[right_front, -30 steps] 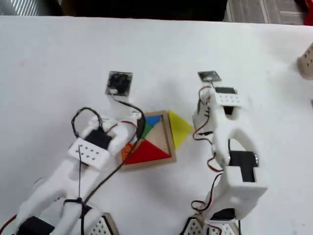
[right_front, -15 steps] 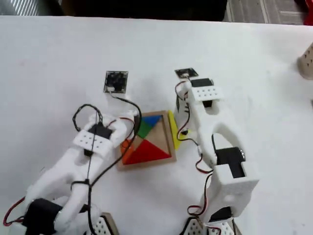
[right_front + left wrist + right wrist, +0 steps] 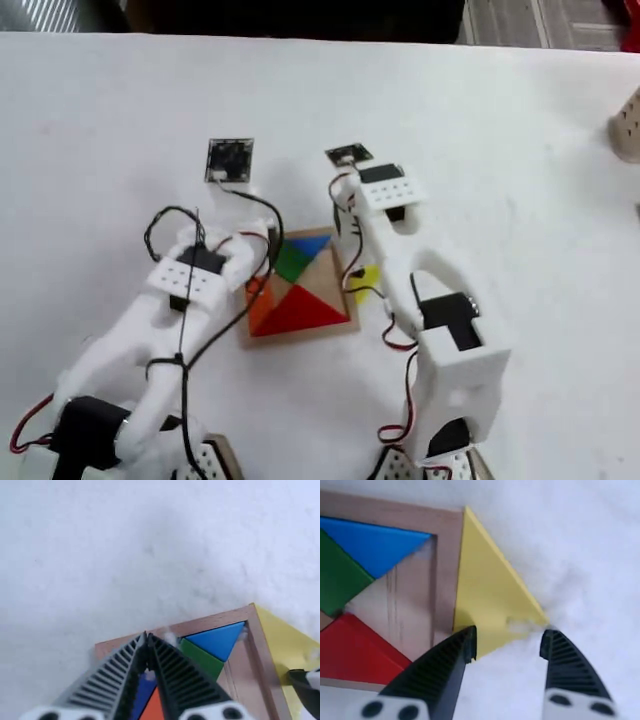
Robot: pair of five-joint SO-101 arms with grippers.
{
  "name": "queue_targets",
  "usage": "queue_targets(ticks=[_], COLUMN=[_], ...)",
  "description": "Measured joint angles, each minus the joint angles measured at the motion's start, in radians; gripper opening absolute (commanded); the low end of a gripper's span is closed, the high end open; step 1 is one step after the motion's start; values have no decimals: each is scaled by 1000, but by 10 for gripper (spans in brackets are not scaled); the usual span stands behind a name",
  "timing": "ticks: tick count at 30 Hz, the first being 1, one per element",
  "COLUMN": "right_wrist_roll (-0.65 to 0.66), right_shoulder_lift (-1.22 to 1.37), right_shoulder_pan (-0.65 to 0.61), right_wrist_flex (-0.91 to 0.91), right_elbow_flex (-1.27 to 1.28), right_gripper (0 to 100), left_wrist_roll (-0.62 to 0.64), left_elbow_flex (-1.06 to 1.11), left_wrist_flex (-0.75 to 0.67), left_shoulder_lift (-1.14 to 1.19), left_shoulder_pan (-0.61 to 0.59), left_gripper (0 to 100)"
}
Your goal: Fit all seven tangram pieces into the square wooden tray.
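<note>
A white table (image 3: pixel 480 120) all round, and in the middle of it sits the square wooden tray (image 3: pixel 300 336), right between the two arms. Inside: a blue triangle (image 3: pixel 375 540) up in one corner, a green piece (image 3: pixel 340 575) tucked against it, a big red triangle (image 3: pixel 300 310) along the rim nearest the arms' bases, and an orange piece (image 3: pixel 260 312) on the left arm's side. On the right arm's side, a bare strip of tray floor.

The yellow triangle (image 3: pixel 487 595) is outside, flat on the table, with one edge against the tray's outer rim. Over it is the right gripper (image 3: pixel 509 637), jaws spread wide. One finger is at the tray-side edge of the yellow, the other just past its outer corner. Contact? Can't tell.

Now the left gripper (image 3: pixel 148 639): jaws pressed together, nothing between them, tips over the tray's rim near the green piece.

At the table's far right edge, a pale perforated block (image 3: pixel 627 125).
</note>
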Motion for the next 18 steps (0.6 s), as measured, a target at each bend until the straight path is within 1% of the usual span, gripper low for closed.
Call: queue_targets(ticks=[8, 15, 18], right_wrist_roll=[0, -71, -81], right_shoulder_lift=[0, 3, 3], right_shoulder_pan=[-63, -184, -201], right_wrist_flex=[0, 0, 0], right_elbow_flex=[5, 12, 15], right_gripper=[220, 220, 220], left_wrist_roll=[0, 0, 0], left_elbow_flex=[0, 0, 0], left_wrist_flex=[0, -15, -21], left_shoulder_lift=[0, 0, 0], left_shoulder_pan=[0, -34, -49], left_gripper=[23, 23, 23])
